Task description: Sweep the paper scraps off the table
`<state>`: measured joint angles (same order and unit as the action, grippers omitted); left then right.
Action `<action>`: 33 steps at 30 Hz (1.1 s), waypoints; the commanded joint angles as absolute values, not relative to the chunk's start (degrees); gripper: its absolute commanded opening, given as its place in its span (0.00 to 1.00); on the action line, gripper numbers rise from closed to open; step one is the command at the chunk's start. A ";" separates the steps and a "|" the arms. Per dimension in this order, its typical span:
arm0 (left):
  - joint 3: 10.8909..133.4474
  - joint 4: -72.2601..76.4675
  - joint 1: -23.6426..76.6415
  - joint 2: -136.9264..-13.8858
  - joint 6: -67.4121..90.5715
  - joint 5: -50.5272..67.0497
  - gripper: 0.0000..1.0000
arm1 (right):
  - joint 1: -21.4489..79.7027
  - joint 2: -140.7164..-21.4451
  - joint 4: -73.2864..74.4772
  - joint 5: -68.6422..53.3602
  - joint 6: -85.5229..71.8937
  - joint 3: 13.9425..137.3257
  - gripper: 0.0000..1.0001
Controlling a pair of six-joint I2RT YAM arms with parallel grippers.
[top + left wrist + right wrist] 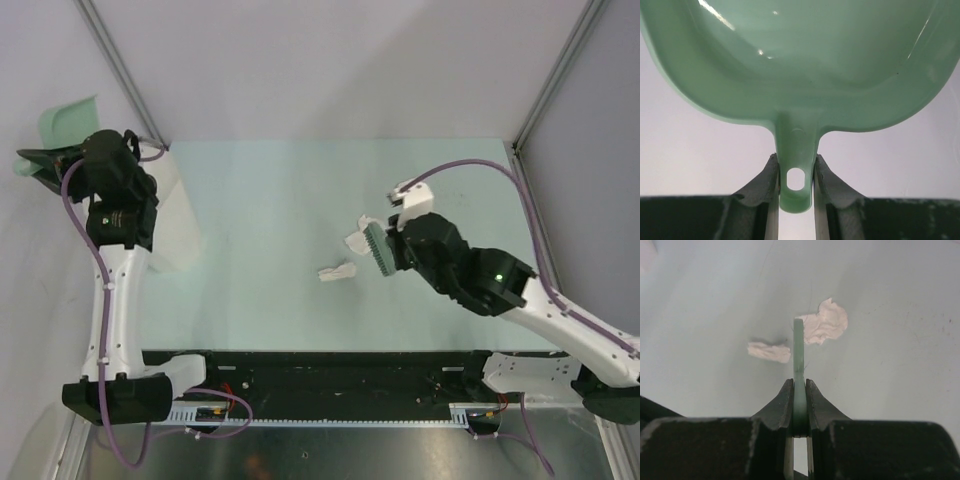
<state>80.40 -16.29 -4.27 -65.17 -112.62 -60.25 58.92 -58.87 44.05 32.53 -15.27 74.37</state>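
The right gripper [799, 384] is pressed together on a thin green hand brush [798, 357], which is seen edge-on in the right wrist view and is held straight out ahead of the fingertips. Two paper scraps are seen on the table [900, 300] just beyond that gripper. The larger paper scrap [826, 322] is found at the brush's far end, on its right side, though whether the two are in contact cannot be judged. The smaller paper scrap [769, 352] lies just to the left of the brush, nearer the fingers. In the top view both wads are seen on the left of the brush head.

The left gripper [795, 159] is closed on the holed handle of a mint-green dustpan [800, 60]. The handle is pinched between both fingers and the pan's hollow is spread out ahead of them. In the top view this gripper is held beyond the table's far left corner, above and beside a white bin [178, 235], well apart from the scraps.
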 commanded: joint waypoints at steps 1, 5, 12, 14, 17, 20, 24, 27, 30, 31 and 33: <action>85.51 -11.51 -4.57 -65.04 -113.32 -56.17 0.10 | 60.29 -63.01 37.89 28.30 -1.70 71.20 0.00; 85.61 -15.01 -4.66 -63.46 -106.36 -49.67 0.09 | 62.48 -69.42 32.71 27.08 12.90 68.73 0.00; 93.05 -31.44 -4.48 -62.75 -84.69 -40.27 0.02 | 63.02 -80.32 17.51 19.89 29.34 67.33 0.00; 96.31 -40.98 -4.13 -63.19 -79.13 -34.76 0.00 | 62.41 -82.08 15.65 17.06 31.37 66.54 0.00; 103.87 -58.53 -3.69 -65.56 -68.23 -24.84 0.00 | 62.14 -86.04 15.64 14.77 31.55 66.36 0.00; 105.56 -70.61 -3.43 -67.14 -61.80 -17.42 0.00 | 63.63 -88.33 20.11 14.86 30.50 66.27 0.00; 101.88 -79.79 -1.68 -68.64 -56.18 -4.87 0.00 | 67.22 -87.28 28.01 14.41 26.55 65.05 0.00; 96.27 -82.00 2.89 -68.73 -53.10 -1.24 0.00 | 71.52 -82.81 30.49 16.86 23.13 64.07 0.00; 88.28 -81.91 10.53 -67.68 -51.25 -0.88 0.00 | 73.21 -77.71 30.85 21.51 18.04 63.81 0.00; 86.42 -81.91 14.46 -67.59 -50.63 -0.53 0.00 | 73.21 -76.22 30.76 22.93 16.10 63.81 0.00; 81.16 -81.91 18.00 -67.67 -49.13 0.86 0.00 | 73.21 -72.08 30.76 27.59 10.85 63.90 0.00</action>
<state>87.66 -73.87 11.38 -69.21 -54.94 -5.58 73.45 -80.25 29.61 19.27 21.56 63.31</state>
